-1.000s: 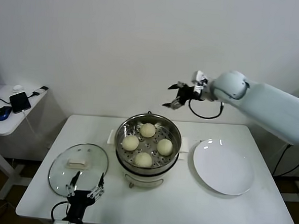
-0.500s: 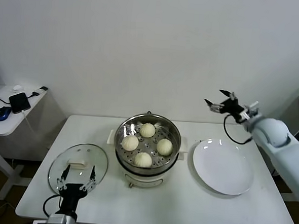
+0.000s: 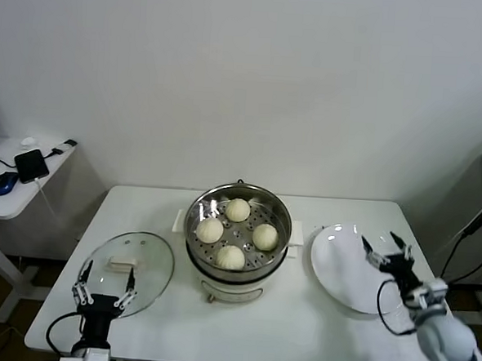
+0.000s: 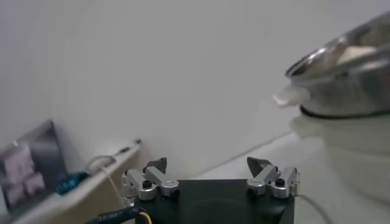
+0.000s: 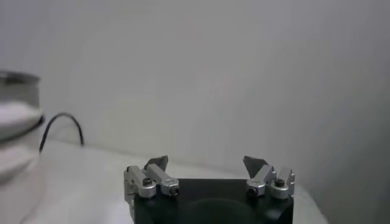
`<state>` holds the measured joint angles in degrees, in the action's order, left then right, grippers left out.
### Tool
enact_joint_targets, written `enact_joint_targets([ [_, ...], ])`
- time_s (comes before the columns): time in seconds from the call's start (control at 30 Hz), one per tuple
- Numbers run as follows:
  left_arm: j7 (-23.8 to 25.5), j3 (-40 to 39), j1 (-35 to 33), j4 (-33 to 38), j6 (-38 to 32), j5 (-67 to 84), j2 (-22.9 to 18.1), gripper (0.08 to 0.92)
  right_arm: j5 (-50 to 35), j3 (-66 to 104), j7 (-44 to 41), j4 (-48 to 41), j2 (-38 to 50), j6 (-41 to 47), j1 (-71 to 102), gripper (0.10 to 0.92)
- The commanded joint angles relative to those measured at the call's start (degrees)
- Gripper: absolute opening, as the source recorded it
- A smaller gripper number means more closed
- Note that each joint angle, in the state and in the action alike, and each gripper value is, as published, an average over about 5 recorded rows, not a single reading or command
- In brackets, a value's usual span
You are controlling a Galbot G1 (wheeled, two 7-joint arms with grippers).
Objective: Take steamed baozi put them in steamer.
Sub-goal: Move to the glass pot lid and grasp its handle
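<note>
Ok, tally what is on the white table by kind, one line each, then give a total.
Round cream-white dough buns in the steamer: 4
Shiny stainless-steel steamer pot on its white base: 1
Flat round white plate: 1
Round glass lid: 1
Total: 7

Four cream baozi [image 3: 235, 232] on perforated tray inside uncovered steel steamer [image 3: 236, 266], table centre.
</note>
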<state>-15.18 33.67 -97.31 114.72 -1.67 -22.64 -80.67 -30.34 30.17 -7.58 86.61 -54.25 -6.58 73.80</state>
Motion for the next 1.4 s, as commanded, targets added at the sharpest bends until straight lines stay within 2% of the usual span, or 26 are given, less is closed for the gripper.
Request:
enact_joint_targets([
  [0.03,-8.4,0.5,1.1,-6.2,0.5,-28.7,3.5,0.823,6.1,6.0,1.2,0.1,-11.9,-6.0,10.4,0.823],
  [0.2,-12.6,0.7,3.3,-15.9,0.5,-46.6,6.7,0.823,6.8,4.4,1.4,1.1,-11.6,-5.6,10.4,0.823],
  [0.4,-13.2,0.3,6.9,-23.8,-0.7,-49.9,8.8,0.823,7.3,2.5,1.8,2.0,-10.1,-4.9,10.2,0.823],
  [1.1,-11.1,-1.2,19.0,-32.4,1.7,-52.4,8.1,0.823,8.4,3.1,2.6,4.7,-9.7,-4.0,10.7,0.823],
  [1.4,-11.4,-2.0,22.7,-37.2,1.6,-52.8,9.3,0.823,9.3,3.5,2.5,5.3,-9.8,-4.2,11.9,0.823],
])
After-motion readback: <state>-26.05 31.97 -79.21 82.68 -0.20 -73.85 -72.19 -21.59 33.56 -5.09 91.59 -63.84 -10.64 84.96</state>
